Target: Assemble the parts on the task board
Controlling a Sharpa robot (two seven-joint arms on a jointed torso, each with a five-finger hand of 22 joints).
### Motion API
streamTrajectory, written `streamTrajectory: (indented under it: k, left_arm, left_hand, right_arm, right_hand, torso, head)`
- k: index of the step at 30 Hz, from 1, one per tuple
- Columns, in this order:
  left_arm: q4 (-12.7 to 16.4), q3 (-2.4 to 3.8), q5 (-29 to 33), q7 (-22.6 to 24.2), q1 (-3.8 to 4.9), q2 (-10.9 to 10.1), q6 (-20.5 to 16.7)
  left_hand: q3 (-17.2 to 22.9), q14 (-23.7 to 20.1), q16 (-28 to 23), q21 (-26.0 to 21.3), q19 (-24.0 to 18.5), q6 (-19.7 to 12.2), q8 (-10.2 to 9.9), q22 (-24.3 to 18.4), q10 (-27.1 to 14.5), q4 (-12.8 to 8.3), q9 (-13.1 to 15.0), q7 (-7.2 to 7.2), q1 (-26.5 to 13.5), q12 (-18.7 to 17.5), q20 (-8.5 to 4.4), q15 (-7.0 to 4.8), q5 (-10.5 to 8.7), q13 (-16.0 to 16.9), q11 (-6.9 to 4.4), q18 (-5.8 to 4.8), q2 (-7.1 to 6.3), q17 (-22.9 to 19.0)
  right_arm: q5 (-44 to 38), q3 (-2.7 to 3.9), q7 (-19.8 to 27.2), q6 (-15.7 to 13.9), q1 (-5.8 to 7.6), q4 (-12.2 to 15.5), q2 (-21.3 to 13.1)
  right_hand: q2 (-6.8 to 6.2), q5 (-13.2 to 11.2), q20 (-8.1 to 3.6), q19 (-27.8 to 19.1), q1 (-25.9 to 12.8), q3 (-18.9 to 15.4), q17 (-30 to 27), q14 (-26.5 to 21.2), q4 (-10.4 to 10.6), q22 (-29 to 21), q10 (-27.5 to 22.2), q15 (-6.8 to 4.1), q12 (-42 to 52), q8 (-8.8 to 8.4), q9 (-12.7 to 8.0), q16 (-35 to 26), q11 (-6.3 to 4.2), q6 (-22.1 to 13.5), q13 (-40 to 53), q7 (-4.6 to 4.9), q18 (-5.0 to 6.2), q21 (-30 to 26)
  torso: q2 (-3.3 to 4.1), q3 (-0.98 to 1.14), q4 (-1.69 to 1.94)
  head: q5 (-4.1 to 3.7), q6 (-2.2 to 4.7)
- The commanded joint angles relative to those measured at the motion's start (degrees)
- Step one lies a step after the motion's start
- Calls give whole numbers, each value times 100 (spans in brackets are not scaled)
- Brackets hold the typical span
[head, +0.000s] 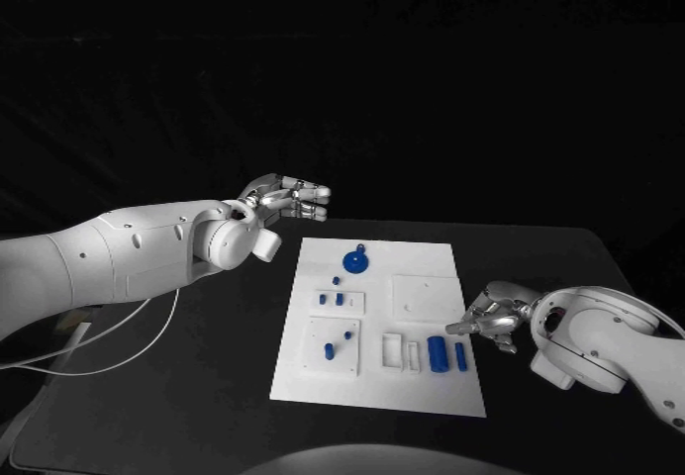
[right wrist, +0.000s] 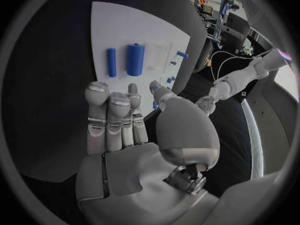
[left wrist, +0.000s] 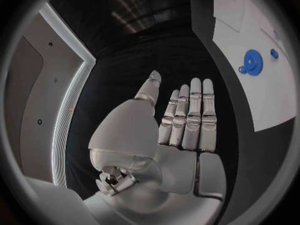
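The task board [head: 429,391] lies flat in the middle of the black desk [head: 186,396], its long side running near to far, so both arms can reach it from either edge; on it the blue parts are spread apart rather than stacked, which I judge leaves each one free to be picked singly. A round blue gear [head: 357,261] sits toward the far end; small blue pegs [head: 333,297] stand in a raised white block at the middle left; a thick blue cylinder [head: 439,353] and a thinner blue pin [head: 459,352] lie side by side near the right edge, next to empty white slots.

The right hand [head: 490,319] hovers just beside that right edge, close to the cylinder and pin; its fingers are curled in together and it holds nothing, seemingly poised to take one of them. The left hand [head: 290,201] is raised off the far left corner, well apart from the parts; it too is empty with fingers extended, probably waiting clear of the work.
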Motion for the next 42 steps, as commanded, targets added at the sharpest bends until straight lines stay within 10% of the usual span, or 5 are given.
streamTrajectory:
  k: [1, 42]
  left_arm:
    - [1, 4, -163, 198, -5, 12, 192]
    - [21, 5, -301, 156, -11, 24, 356]
  left_hand:
    - [-167, -15, -176, -50, 17, 16, 13, -86, 53, 79, 6, -38, 50, 12, 41, 53, -48, 1, 1, 2, -13, 4]
    - [-219, -221, -555, -147, -9, -99, 13, -699, -61, 385, 4, 43, 20, 9, 180, 183, -66, 3, 74, 77, -212, 4]
  right_arm:
    - [219, -17, -549, 466, -2, -14, 22]
    - [-328, -762, -626, -201, -2, -588, 946]
  right_hand:
    - [-47, -52, 12, 307, -82, 6, 78, 51, 72, 45, 61, 19, 38, -25, 96, 39, 8, -44, 110, -11, -59, 49]
    - [-292, -170, 38, 323, -144, 23, 294, 84, 274, 240, 59, 45, -14, -30, 170, 3, 53, -279, 323, 61, -54, 146]
  torso:
    - [-16, -20, -6]
    - [2, -16, 1]
  head:
    - [-29, -22]
    - [-10, -152]
